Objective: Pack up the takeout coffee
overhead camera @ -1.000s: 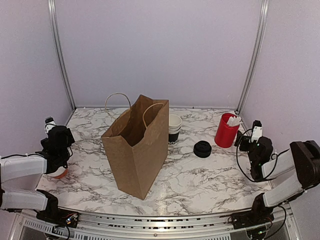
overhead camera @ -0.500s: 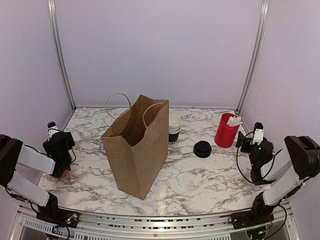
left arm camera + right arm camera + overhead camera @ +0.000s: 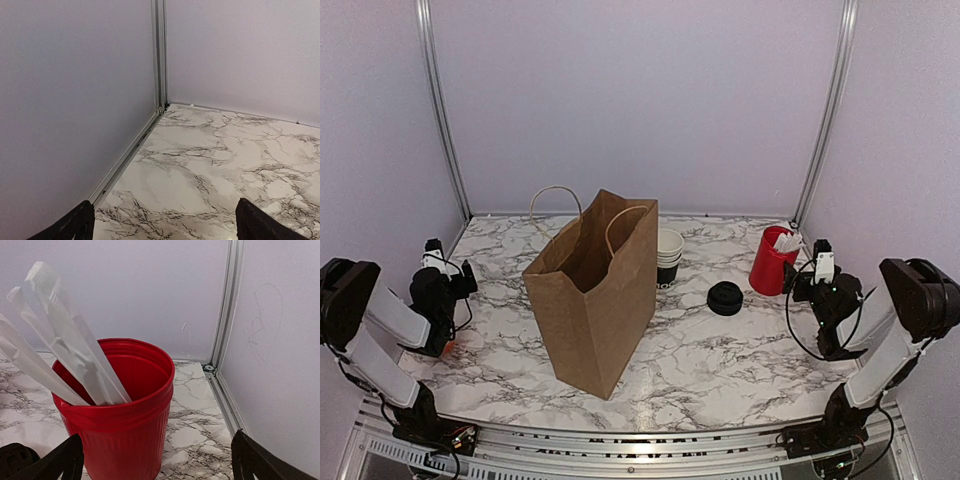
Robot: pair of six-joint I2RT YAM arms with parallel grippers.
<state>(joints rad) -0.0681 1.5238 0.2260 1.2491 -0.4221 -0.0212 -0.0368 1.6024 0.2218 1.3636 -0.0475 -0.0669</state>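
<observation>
No lidded black cup shows in any view. A stack of lidless black cups with white rims [image 3: 670, 254] stands behind the brown paper bag [image 3: 592, 292], which is upright and open at mid-table. A round black lid [image 3: 725, 298] lies alone on the marble right of the bag. My left gripper [image 3: 448, 270] is open and empty at the far left, facing the back-left corner; it also shows in the left wrist view [image 3: 165, 225]. My right gripper [image 3: 812, 272] is open and empty just right of the red cup; it also shows in the right wrist view [image 3: 155, 462].
The red cup [image 3: 117, 410] with white packets [image 3: 60, 350] fills the right wrist view, with the right wall rail [image 3: 225, 390] close beside it. In the top view the red cup [image 3: 771, 262] stands at the back right. The left wall rail [image 3: 127, 157] runs beside the left gripper.
Both arms have moved a little and turned their wrists. The left gripper moved slightly to the right. The right gripper moved left toward the red cup. Bag, cups and lid have not moved.
</observation>
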